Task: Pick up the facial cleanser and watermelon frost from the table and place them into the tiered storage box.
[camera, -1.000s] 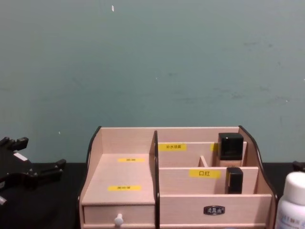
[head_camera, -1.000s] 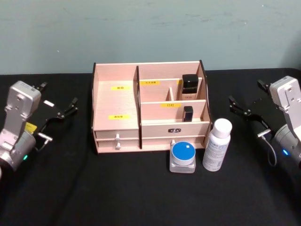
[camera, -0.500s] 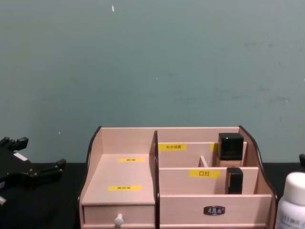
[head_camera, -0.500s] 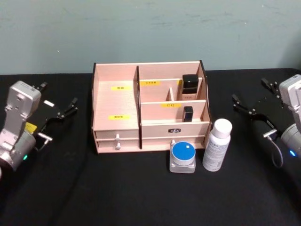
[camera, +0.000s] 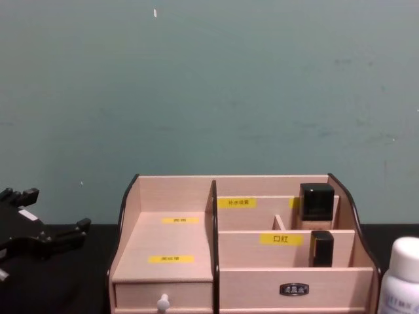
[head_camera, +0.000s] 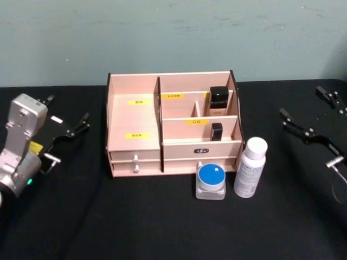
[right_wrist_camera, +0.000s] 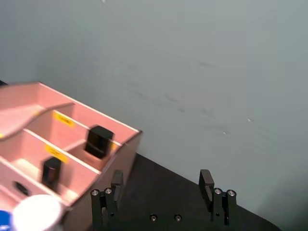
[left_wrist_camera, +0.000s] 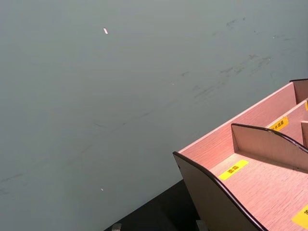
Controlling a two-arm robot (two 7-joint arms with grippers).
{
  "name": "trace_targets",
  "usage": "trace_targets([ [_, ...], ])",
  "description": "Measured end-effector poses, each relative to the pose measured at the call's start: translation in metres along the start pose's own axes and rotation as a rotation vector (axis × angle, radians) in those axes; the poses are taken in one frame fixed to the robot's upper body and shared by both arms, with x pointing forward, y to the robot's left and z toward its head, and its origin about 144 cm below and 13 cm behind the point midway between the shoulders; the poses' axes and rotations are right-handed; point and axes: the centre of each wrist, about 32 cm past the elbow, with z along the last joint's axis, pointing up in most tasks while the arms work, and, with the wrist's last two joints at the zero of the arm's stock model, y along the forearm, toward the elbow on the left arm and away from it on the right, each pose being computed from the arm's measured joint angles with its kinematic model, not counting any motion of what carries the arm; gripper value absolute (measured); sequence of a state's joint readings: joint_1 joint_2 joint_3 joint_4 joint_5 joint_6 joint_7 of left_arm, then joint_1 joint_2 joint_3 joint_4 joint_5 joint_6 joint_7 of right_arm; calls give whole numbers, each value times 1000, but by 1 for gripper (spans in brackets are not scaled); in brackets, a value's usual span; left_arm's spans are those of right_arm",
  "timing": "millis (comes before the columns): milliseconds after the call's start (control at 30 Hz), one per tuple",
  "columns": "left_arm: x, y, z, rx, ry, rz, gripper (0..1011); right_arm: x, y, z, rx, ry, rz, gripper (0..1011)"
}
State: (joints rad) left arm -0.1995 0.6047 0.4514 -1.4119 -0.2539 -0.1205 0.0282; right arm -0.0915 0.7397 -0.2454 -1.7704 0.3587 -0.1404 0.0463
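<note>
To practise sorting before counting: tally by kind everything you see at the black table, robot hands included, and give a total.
Storage box: 1
White bottle: 1
Blue-lidded jar: 1
Black-capped items inside the box, a tall bottle and a small tube: 2
Robot hands, the left hand and the right hand, both open: 2
Total: 7

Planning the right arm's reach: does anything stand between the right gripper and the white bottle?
Nothing visible does. The open right gripper is to the right of the white bottle, with black table between them. The blue-lidded jar stands on the bottle's other side.
</note>
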Motion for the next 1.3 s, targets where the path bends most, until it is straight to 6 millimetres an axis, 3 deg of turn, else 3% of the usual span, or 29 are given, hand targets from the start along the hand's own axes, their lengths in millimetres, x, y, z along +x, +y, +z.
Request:
trace_targets([
  [467,0,0,0,0,0,0,1001,-15,-39,11,24,140,150,1002],
  [767,0,0,0,0,0,0,1001,-19,-43,10,12,176,224,1002],
  [1300,0,0,0,0,0,0,1001,-27,-33,-16,-107,255,287,1002],
])
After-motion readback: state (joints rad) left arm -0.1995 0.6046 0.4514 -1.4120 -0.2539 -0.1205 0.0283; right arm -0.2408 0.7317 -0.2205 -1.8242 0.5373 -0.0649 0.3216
